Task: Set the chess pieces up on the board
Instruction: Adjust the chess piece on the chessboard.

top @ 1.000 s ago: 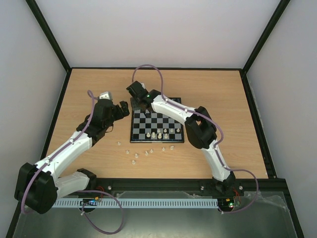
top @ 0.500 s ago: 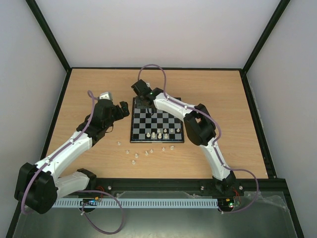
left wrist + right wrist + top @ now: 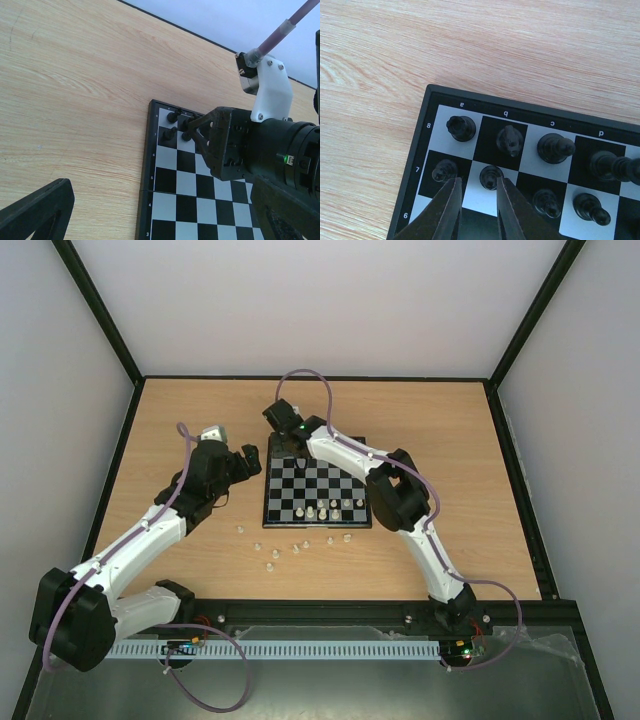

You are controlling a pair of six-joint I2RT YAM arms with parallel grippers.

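Observation:
The board lies mid-table. Several white chess pieces stand along its near edge; several more lie loose on the wood in front of it. Black chessmen fill the far rows. My right gripper is open, low over the board's far left corner. A black pawn stands just beyond its tips, against the right finger. The left wrist view shows this gripper over that corner. My left gripper is wide open and empty, left of the board.
Black frame rails and pale walls border the wooden table. The right arm arches over the board's right side. The left arm lies across the near left.
My right gripper has shifted a little to the right, from just off the board's far left corner to over it. The left arm and the pieces have not moved.

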